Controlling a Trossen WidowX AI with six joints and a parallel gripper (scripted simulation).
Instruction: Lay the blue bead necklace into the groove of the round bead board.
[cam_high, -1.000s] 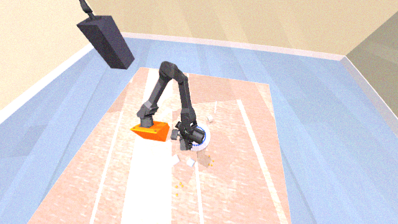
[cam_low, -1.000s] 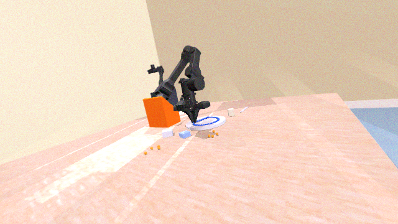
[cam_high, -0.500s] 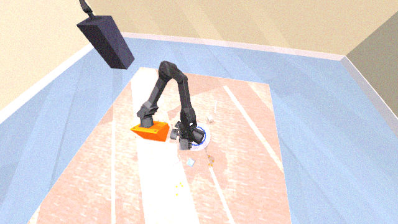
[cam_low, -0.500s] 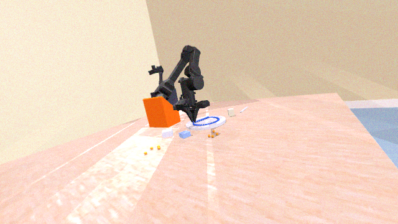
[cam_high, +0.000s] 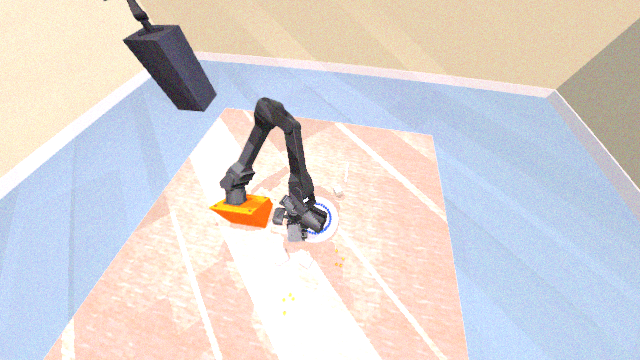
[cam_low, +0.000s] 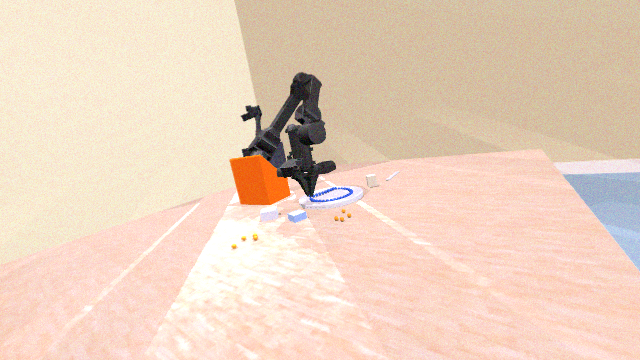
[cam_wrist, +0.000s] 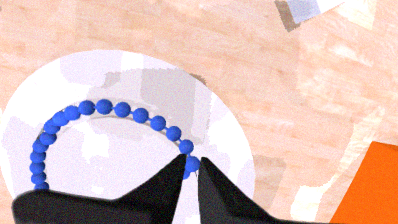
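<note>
The blue bead necklace (cam_high: 330, 218) (cam_low: 351, 192) (cam_wrist: 104, 106) lies as a loop on the white round bead board (cam_high: 334, 226) (cam_low: 325, 205) (cam_wrist: 230, 145). In the wrist view its upper arc runs along the groove line, with a little of the groove showing just inside the beads. My gripper (cam_low: 311, 195) (cam_wrist: 192, 161) is shut on the necklace at the board's side nearest the orange base, with a bead at the fingertips. The fingers hide the necklace's lower part in the wrist view, and the arm covers part of the board in the top view.
The orange base block (cam_high: 245, 212) (cam_low: 260, 182) (cam_wrist: 370, 185) stands beside the board. A white block (cam_low: 269, 214) and a blue block (cam_low: 297, 216) lie in front. Several small orange balls (cam_low: 342, 219) lie near them. A pale cube (cam_high: 338, 191) (cam_low: 371, 180) and a white stick (cam_high: 346, 173) (cam_low: 393, 175) lie behind.
</note>
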